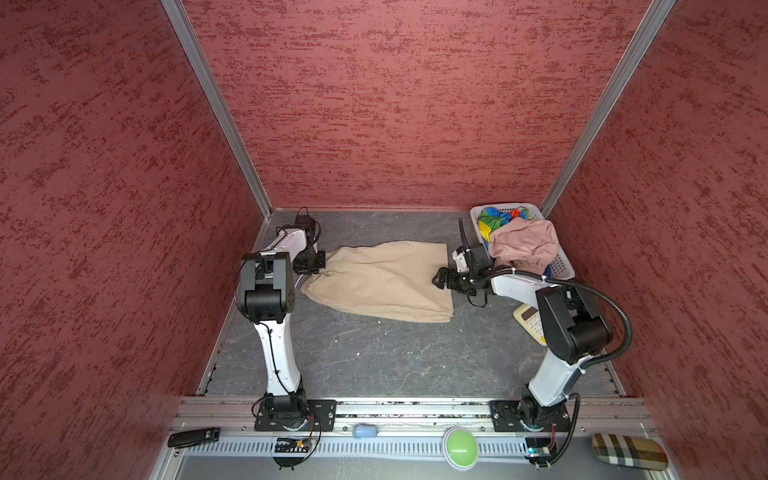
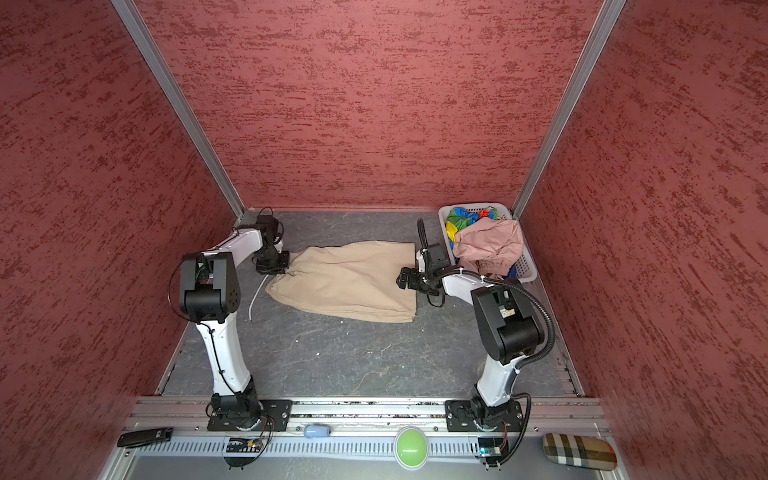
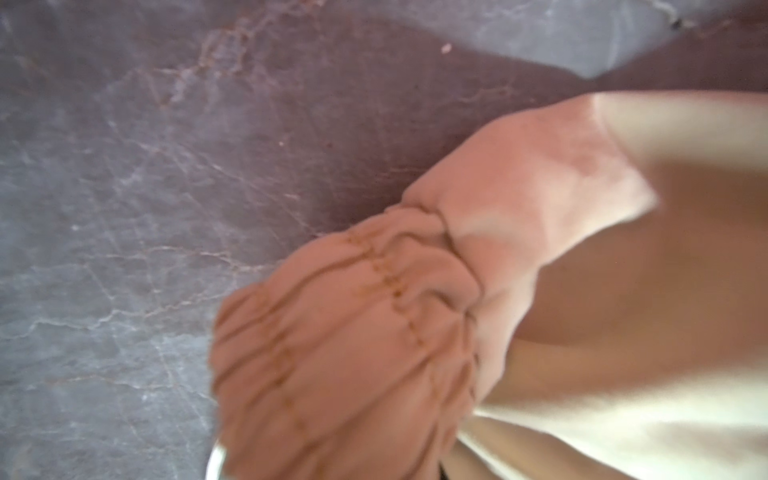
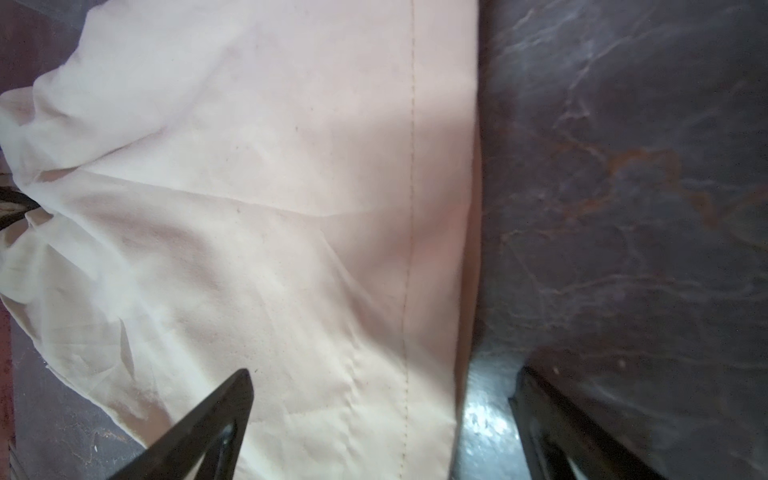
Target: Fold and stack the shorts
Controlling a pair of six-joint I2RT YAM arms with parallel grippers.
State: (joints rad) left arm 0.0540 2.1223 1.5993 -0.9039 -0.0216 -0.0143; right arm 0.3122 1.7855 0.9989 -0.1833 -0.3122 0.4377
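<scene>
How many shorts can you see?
3. The beige shorts lie spread on the table. The pink shorts are piled in the basket, with the rainbow shorts behind them. More could be hidden underneath.

Matt beige cloth shorts (image 1: 382, 282), seemingly stone tabletop (image 1: 374, 357)

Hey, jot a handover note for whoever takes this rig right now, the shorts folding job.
Left gripper: shut on the gathered waist of the beige shorts.
Right gripper: open at that pair's hem edge, gripping nothing.
The beige pair lies spread on the table; pink shorts and rainbow shorts are heaped in the basket.
Done: one pair laid out, nothing stacked.
Left: fold it, then fold and stack the other two.
</scene>
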